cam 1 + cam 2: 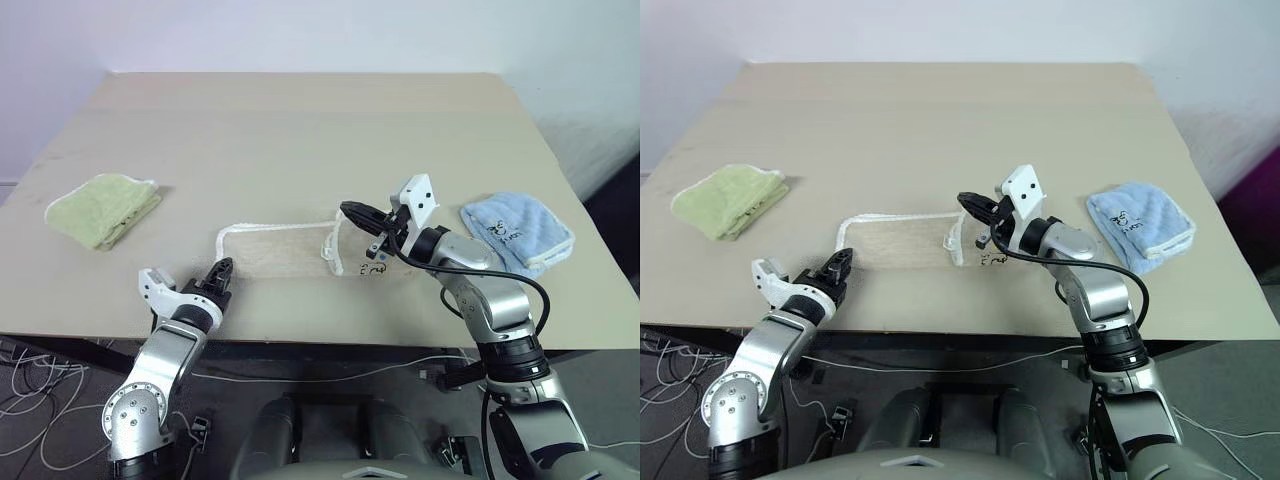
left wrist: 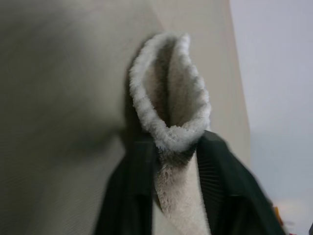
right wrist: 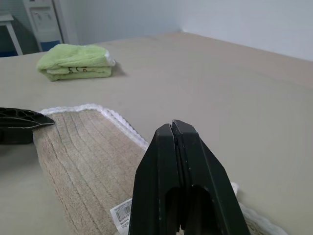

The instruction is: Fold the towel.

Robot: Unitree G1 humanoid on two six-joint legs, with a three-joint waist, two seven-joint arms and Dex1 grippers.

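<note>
Left gripper (image 1: 222, 270), reaching forward at the table's (image 1: 300, 130) near edge, pinches the towel's (image 1: 285, 250) near-left corner (its white corded edge curls up between the black fingers (image 2: 132, 196)). Right gripper (image 1: 352, 211), level and aimed leftward, is clamped shut above the towel's right end. The beige ribbed towel lies between both arms, its right part folded over leftward, a printed label (image 3: 122, 211) near its middle.
</note>
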